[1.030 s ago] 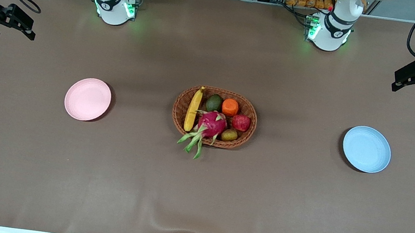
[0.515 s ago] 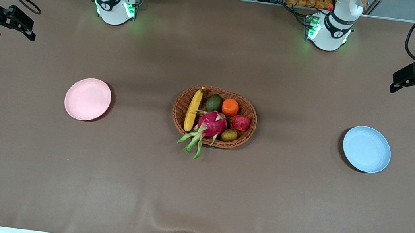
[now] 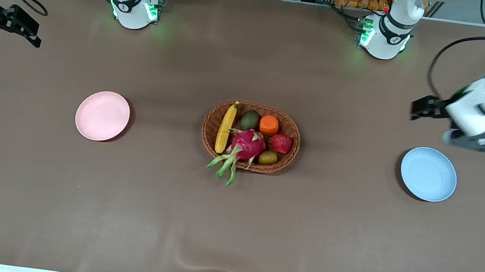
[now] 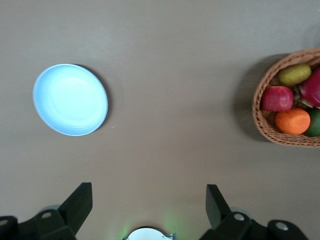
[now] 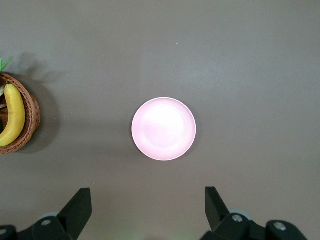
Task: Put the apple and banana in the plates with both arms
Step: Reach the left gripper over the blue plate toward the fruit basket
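Note:
The red apple (image 3: 282, 143) (image 4: 276, 98) and the yellow banana (image 3: 226, 127) (image 5: 12, 116) lie in the wicker basket (image 3: 213, 123) at mid-table, the banana along the rim toward the right arm's end. The pink plate (image 3: 102, 116) (image 5: 164, 129) lies bare toward the right arm's end and the blue plate (image 3: 428, 174) (image 4: 70, 99) bare toward the left arm's end. My left gripper (image 3: 433, 110) (image 4: 148, 200) hangs open and empty, high over the cloth beside the blue plate. My right gripper (image 3: 11, 26) (image 5: 148, 200) waits open and empty, high over its end of the table.
The basket also holds a magenta dragon fruit (image 3: 248, 145) whose green leaves hang over the rim, an orange fruit (image 3: 269, 125), a green avocado (image 3: 250, 120) and a small brownish fruit (image 3: 268, 157). Brown cloth (image 3: 230, 228) covers the table.
The left arm has swung in from its end of the table toward the blue plate, with its gripper still open. The right arm, fruit and plates have not moved.

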Tool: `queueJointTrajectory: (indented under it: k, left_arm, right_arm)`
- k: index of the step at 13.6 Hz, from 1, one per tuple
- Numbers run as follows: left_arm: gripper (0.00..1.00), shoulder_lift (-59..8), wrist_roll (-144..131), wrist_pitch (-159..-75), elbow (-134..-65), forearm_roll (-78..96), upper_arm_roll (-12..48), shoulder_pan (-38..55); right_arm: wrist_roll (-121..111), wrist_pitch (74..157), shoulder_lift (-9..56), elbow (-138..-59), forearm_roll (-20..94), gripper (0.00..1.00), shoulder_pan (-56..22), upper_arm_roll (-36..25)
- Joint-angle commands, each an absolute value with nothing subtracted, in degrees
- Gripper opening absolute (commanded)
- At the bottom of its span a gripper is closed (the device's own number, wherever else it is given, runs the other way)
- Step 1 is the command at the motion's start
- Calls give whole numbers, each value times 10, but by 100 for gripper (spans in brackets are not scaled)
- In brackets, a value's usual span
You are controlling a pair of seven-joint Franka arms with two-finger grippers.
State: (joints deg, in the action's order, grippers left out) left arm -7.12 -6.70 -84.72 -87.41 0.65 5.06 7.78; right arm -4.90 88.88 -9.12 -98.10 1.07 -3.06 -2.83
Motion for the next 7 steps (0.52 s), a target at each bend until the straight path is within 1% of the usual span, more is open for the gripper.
queueJointTrajectory:
  k: [1, 3, 7]
  left_arm:
    - [100, -105, -78, -859, -867, 38, 51, 93]
    - [100, -127, -102, -876, -867, 60, 51, 95]
    - [100, -173, -138, -917, -866, 71, 53, 135]
  right_arm:
    - [-51, 879, -83, -965, 17, 100, -35, -31]
    - [-53, 879, -83, -965, 17, 100, -35, -31]
    - [-50, 879, -83, -961, 18, 100, -40, -31]
